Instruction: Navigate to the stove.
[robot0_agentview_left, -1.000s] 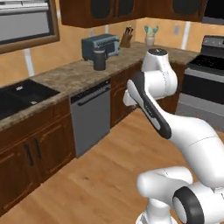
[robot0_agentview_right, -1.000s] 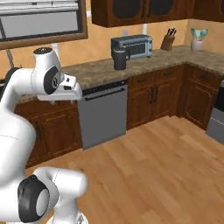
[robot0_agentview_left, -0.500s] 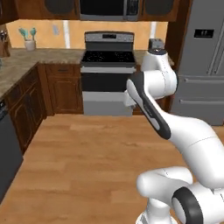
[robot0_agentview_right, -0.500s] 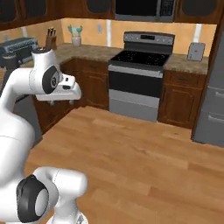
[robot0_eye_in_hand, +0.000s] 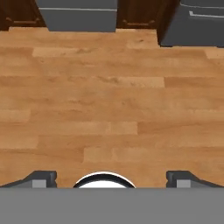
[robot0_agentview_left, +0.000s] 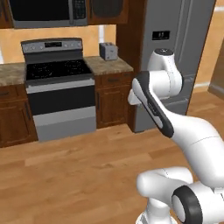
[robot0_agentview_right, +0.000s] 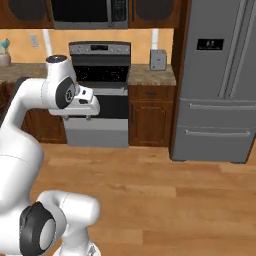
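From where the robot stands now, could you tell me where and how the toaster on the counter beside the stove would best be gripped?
Probably across its two broad flat sides, coming down from above. The toaster stands upright as a narrow box on the counter between the stove and the fridge, whose wall crowds one side. The gripper is open, facing floor.

A home kitchen: stove (robot0_agentview_left: pixel 59 87), refrigerator (robot0_agentview_right: pixel 220 80), microwave (robot0_agentview_left: pixel 43 12), wood cabinets (robot0_agentview_right: pixel 150 117).

Stove (robot0_agentview_left: pixel 59 87): brushed steel-grey body, glossy black glass cooktop, black oven door. Fridge (robot0_agentview_right: pixel 220 80) at 3 o'clock of it: matt grey metal. Cabinets (robot0_agentview_left: pixel 113 98): dark stained wood. Floor (robot0_eye_in_hand: pixel 109 96): light smooth wood planks.
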